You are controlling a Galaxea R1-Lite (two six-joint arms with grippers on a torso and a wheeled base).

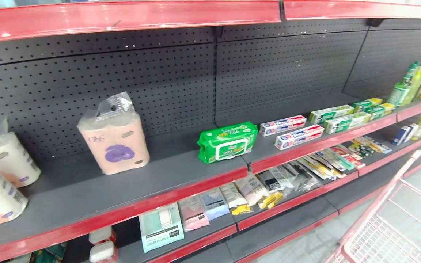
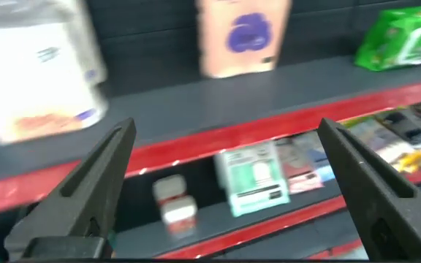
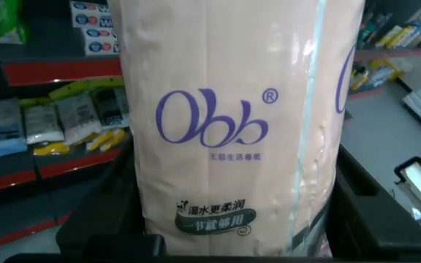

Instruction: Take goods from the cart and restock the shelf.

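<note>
A peach pack of paper rolls with purple print stands between the dark fingers of my right gripper, which is shut on it. A matching peach pack stands upright on the grey shelf board; the left wrist view has that pack just beyond the board's red edge. My left gripper is open, facing the shelf front, with nothing between its fingers. The pink wire cart is at the lower right of the head view.
White roll packs sit at the shelf's left end and green wipes to the right of the peach pack, with bare board between them. Toothpaste boxes lie further right. Small packets fill the lower shelf.
</note>
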